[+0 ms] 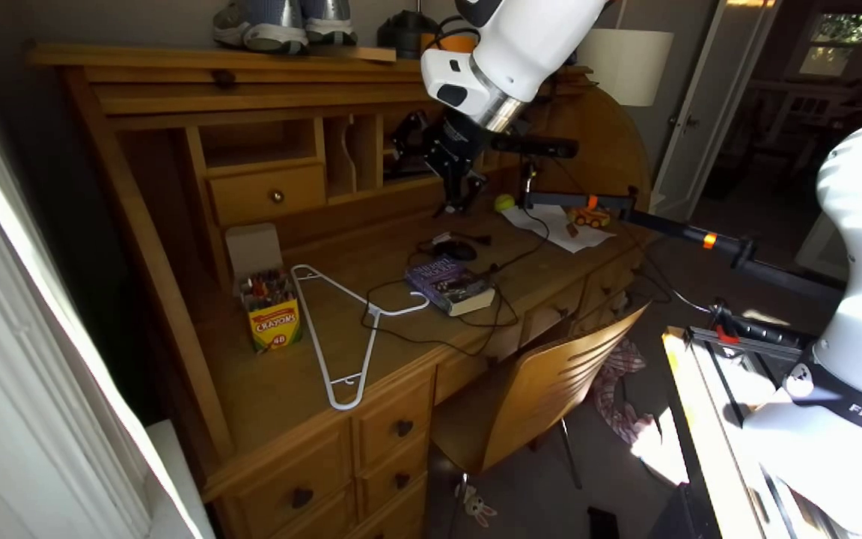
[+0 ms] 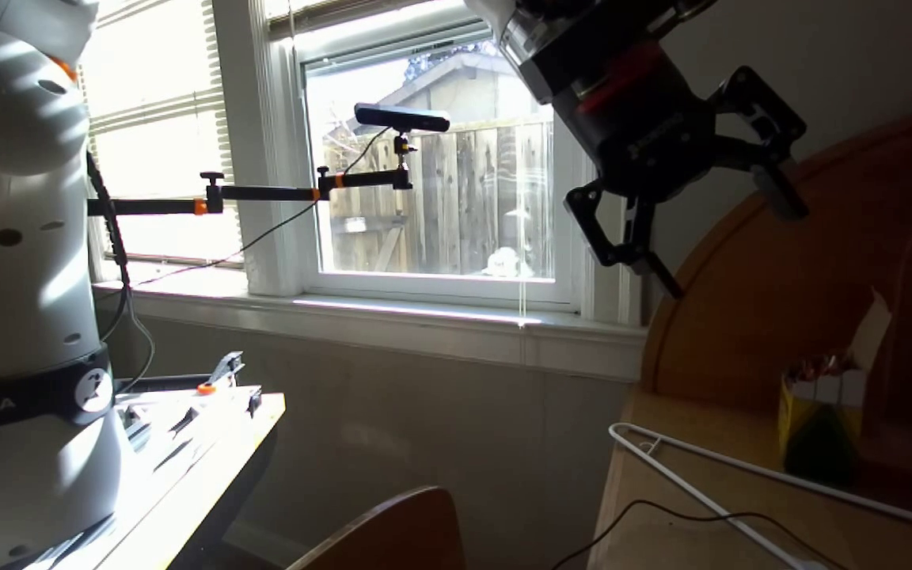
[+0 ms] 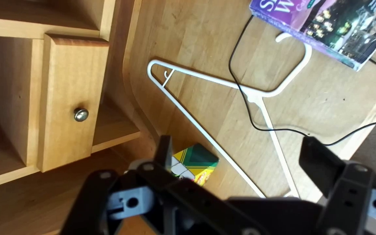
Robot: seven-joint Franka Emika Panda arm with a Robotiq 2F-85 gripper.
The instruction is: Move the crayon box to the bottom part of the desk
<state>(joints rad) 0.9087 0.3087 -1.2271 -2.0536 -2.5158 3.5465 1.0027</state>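
A white hanger (image 3: pixel 254 96) lies flat, crossed by a black cord (image 3: pixel 284 129), its hooked end at the edge of a purple book (image 3: pixel 335 29). Near a yellow-green ball (image 1: pixel 504 202) sit white paper (image 1: pixel 584 238) and an orange toy vehicle (image 1: pixel 592 218). Sneakers (image 1: pixel 275 37) stand high up, well apart from a white lampshade (image 1: pixel 625 66). A rabbit figure (image 1: pixel 478 507) lies near a wooden chair (image 1: pixel 528 397).

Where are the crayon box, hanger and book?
Crayon box (image 1: pixel 274 322), in an exterior view: yellow front panel.
Hanger (image 3: pixel 255 95), in the wrist view: neck where bars meet.
Book (image 1: pixel 446 281), in an exterior view: front cover.
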